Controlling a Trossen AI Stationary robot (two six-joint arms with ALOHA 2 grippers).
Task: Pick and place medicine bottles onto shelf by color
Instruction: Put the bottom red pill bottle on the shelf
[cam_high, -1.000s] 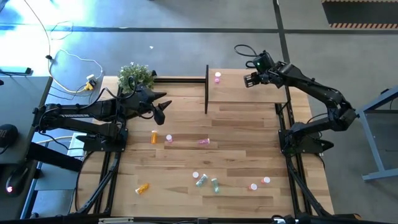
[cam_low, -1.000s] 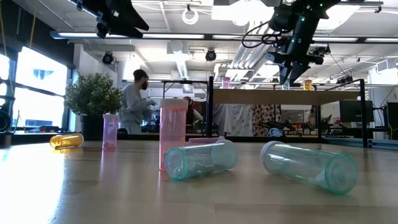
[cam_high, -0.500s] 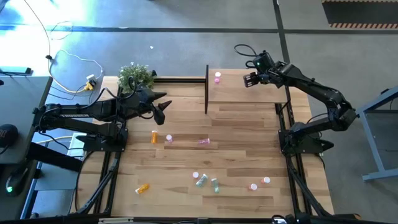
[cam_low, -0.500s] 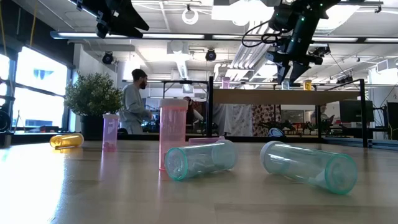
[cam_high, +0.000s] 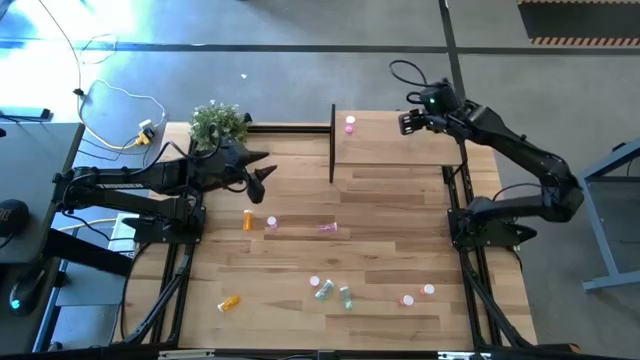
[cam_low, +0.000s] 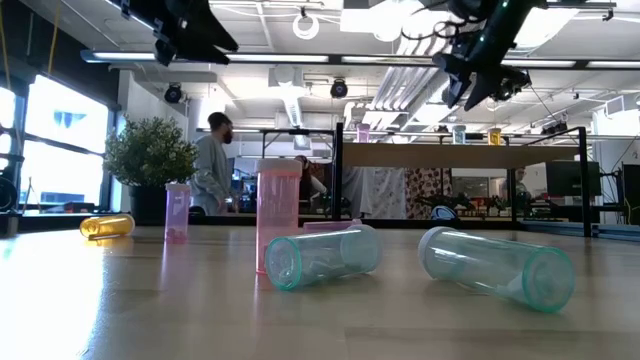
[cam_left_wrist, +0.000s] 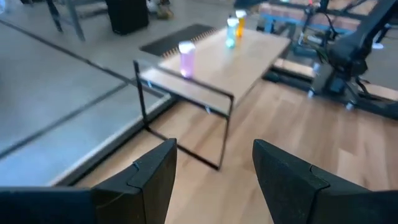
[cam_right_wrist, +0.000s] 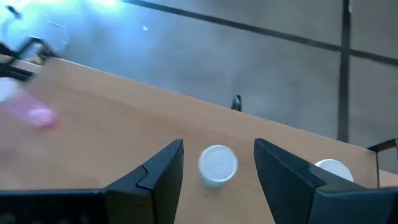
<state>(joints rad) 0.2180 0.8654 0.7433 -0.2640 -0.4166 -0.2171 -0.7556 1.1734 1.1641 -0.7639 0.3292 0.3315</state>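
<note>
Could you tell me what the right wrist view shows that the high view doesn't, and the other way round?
Only the right wrist view shows two white-capped bottles on the shelf, one between the right gripper's open jaws. Only the high view shows the table with its loose bottles, the plant and the left gripper waiting near it. Both show the pink bottle on the shelf.
</note>
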